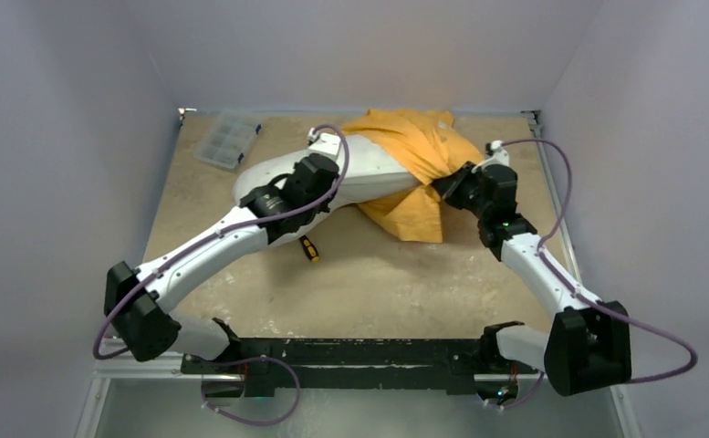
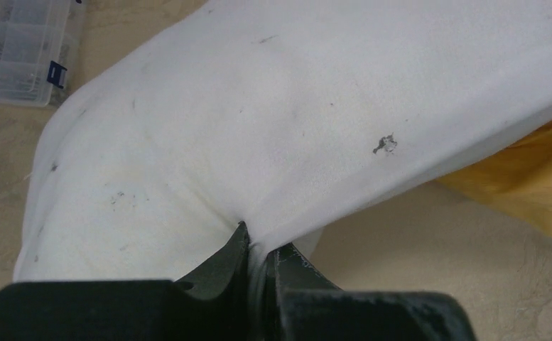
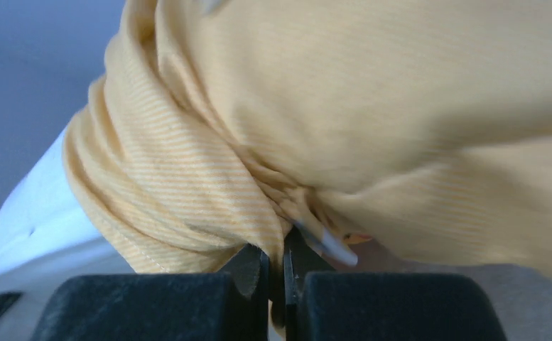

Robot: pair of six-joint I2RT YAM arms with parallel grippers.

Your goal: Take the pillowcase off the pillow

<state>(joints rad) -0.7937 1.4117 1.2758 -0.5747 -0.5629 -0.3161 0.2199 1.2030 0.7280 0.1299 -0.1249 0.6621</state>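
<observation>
The left gripper (image 2: 258, 250) was pinched shut on an edge of the white pillow (image 2: 273, 121). The right gripper (image 3: 276, 257) was clamped on a bunched fold of the orange pillowcase (image 3: 372, 106), which covered only the pillow's right end.

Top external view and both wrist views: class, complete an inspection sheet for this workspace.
Surface: beige mottled tabletop.
Job's things: plump white pillow, its right end inside the wrinkled orange-yellow fabric pillowcase.
Clutter: clear plastic compartment box at far left; small black-and-yellow tool by the left arm.
Grippers: left gripper, jaws shut on pillow; right gripper, jaws shut on bunched pillowcase.
Cables: purple cables loop along both arms.
Surroundings: plain pale walls.
</observation>
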